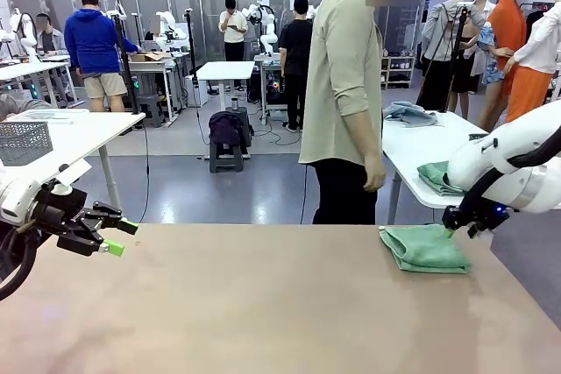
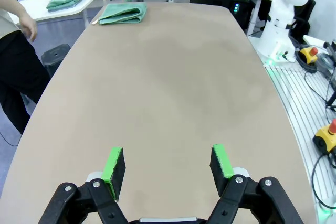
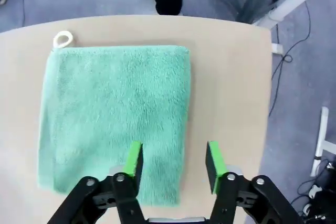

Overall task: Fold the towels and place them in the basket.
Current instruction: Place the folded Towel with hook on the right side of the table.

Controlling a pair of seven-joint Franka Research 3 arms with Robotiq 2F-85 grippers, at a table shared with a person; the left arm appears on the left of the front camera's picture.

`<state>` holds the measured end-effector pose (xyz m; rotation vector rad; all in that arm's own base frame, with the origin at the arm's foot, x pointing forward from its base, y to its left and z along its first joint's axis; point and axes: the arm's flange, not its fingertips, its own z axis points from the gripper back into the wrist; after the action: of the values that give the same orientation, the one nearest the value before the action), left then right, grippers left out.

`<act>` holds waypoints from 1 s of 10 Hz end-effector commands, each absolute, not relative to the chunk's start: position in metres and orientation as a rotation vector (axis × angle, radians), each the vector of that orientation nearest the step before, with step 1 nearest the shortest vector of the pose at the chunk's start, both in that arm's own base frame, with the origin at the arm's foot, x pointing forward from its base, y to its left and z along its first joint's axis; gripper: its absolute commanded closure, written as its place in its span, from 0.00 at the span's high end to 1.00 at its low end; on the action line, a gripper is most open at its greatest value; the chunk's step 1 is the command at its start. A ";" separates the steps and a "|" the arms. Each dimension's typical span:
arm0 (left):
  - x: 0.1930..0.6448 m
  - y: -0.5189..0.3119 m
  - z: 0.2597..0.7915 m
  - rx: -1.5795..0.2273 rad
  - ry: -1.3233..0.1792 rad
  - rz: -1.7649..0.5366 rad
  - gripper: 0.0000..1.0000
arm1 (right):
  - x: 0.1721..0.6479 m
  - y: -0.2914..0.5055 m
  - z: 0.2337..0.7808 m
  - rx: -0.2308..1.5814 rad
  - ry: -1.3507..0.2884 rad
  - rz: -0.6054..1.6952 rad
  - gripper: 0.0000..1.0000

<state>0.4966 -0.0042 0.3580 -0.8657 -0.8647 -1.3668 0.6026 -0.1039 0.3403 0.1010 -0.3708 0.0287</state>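
Tan table [image 1: 263,304] carries one mint green towel [image 3: 115,108], folded into a neat thick square. I judge the folding of this one done and the putting away not yet done. It lies directly under the right gripper [image 3: 173,163], whose jaws stand part open astride its edge. The left gripper [image 2: 168,169], wide and empty, is well apart from it. A white loop [image 3: 63,39] marks its far corner.

The green towel [image 3: 115,114] is thick terry cloth with a soft, fuzzy pile (a smooth white cord loop [image 3: 63,39] hangs off one corner). The table [image 2: 173,93] top is matt, smooth and tan. The right gripper [image 3: 174,153] is matt black, its pads [image 3: 132,163] smooth green. The right arm [image 1: 517,164] has a glossy white shell.
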 end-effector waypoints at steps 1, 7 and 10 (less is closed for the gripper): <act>0.496 -0.003 0.360 -0.877 -0.855 -1.368 0.83 | 0.554 -0.109 0.398 0.093 -0.351 0.015 0.84; 0.496 -0.003 0.360 -0.877 -0.855 -1.368 0.83 | 0.368 -0.060 0.539 0.089 -0.371 -0.030 0.84; 0.496 -0.003 0.360 -0.877 -0.855 -1.368 0.83 | 0.353 -0.054 0.540 0.103 -0.376 0.027 0.84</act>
<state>0.4967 -0.0042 0.3578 -0.8660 -0.8644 -1.3666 0.3465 -0.0491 0.5499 0.0988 -0.3893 0.0204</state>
